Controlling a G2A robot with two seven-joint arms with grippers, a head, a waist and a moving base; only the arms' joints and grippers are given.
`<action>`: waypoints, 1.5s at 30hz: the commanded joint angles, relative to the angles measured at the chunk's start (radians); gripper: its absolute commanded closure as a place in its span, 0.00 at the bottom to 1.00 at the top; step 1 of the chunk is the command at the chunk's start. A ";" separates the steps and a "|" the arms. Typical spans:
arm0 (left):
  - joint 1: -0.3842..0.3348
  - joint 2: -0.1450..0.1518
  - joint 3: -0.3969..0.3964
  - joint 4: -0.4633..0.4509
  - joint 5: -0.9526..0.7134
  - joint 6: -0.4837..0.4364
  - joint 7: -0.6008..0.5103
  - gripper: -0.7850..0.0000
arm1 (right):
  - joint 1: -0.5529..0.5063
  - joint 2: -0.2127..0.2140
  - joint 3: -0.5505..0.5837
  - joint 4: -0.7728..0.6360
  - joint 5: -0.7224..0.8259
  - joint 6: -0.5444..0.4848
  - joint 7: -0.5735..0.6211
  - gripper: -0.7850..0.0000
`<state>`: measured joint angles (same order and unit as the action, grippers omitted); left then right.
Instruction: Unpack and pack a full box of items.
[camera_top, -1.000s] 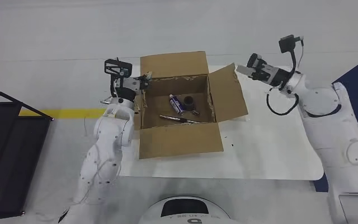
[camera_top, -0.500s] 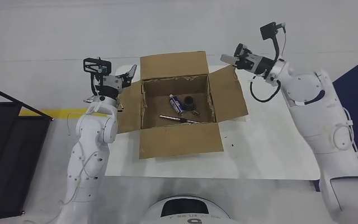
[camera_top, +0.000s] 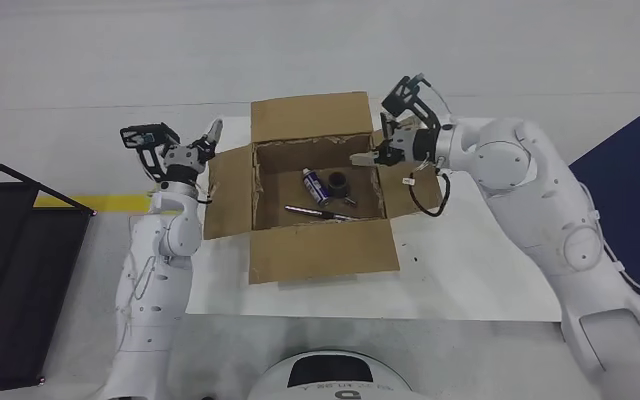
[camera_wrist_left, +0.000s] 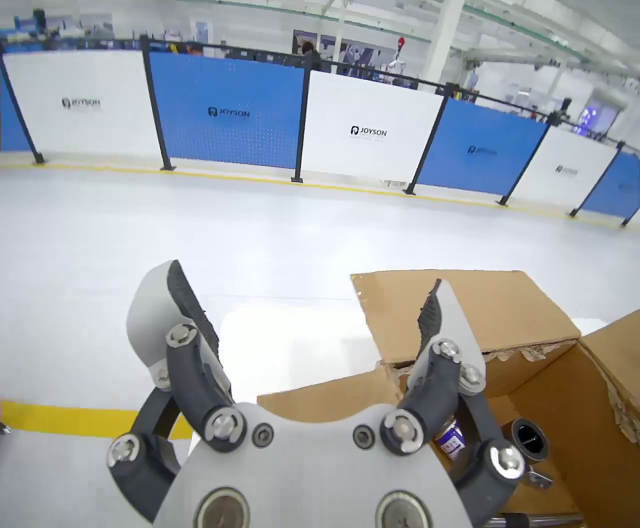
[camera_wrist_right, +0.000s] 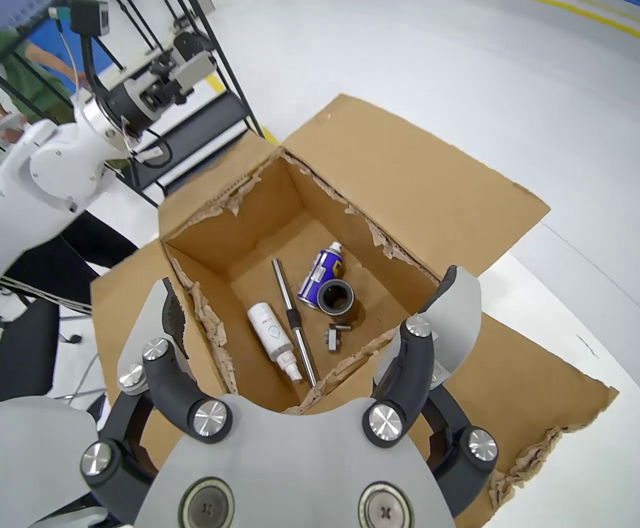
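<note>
The cardboard box stands open on the white table, all flaps folded outward. Inside lie a blue spray can, a black cylinder, a metal rod, a white bottle and a small black clip. My right gripper hovers open above the box's right wall, empty. My left gripper is open and empty, just outside the left flap, pointing past the table's back edge.
A black rack stands on the floor to the left, beside a yellow floor line. A blue panel sits at the right edge. Bare table surface lies to the right of the box and in front of it.
My left gripper has drawn back leftward from the box and the left flap now lies folded outward. My right gripper has swung left from beyond the right flap to over the box's right wall.
</note>
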<state>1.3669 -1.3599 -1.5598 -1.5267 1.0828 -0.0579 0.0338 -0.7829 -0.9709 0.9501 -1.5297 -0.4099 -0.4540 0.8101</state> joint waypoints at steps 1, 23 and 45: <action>0.015 0.002 -0.014 0.047 -0.035 -0.038 0.035 0.00 | 0.018 -0.010 -0.034 0.022 -0.026 0.007 -0.006 0.00; 0.032 0.006 -0.047 0.101 -0.059 -0.054 0.078 0.00 | 0.221 -0.157 -0.381 0.195 -0.162 0.072 0.118 0.00; 0.032 0.006 -0.047 0.101 -0.059 -0.054 0.078 0.00 | 0.378 -0.440 -0.653 0.707 -0.299 0.094 0.099 0.27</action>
<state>1.3992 -1.3536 -1.6071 -1.4257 1.0237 -0.1119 0.1122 -0.4068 -1.4008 0.3030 -0.8427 -0.7014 -0.3558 0.9109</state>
